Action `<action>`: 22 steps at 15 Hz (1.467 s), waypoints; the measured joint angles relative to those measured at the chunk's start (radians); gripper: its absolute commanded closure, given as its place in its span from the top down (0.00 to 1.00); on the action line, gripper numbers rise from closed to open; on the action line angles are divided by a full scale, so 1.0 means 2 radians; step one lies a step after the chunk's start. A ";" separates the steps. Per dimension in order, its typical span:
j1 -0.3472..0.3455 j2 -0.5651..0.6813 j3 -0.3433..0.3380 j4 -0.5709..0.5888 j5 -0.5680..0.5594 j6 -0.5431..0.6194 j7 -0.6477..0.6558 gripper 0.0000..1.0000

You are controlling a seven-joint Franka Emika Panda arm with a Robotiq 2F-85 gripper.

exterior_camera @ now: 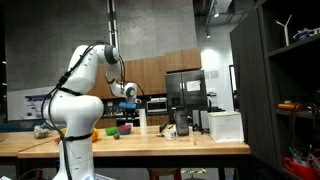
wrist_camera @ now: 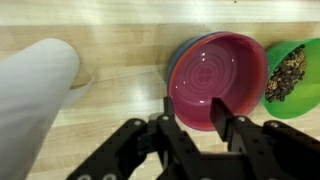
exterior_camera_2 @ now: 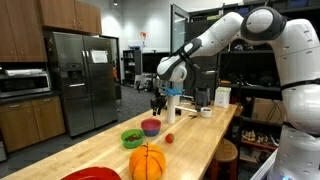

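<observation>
Gripper hangs over the wooden table, jaws partly spread and holding nothing. The pink bowl lies right below it, its near rim showing between the fingers. A green bowl touches its side. A white object lies apart.

A white arm of rounded segments with dark joint bands is noted. A black gripper with two flat fingers is fitted.
</observation>
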State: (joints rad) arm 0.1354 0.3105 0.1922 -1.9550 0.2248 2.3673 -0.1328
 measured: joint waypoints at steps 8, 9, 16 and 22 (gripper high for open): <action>0.016 0.001 0.020 0.016 -0.004 0.001 -0.016 1.00; 0.019 0.001 0.022 0.018 -0.007 0.001 -0.023 1.00; 0.034 0.028 0.041 0.050 -0.050 0.001 -0.098 1.00; 0.034 0.073 0.063 0.098 -0.066 -0.001 -0.205 1.00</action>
State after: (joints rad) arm 0.2037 0.4568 0.3181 -1.7592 0.0922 2.3655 -0.5434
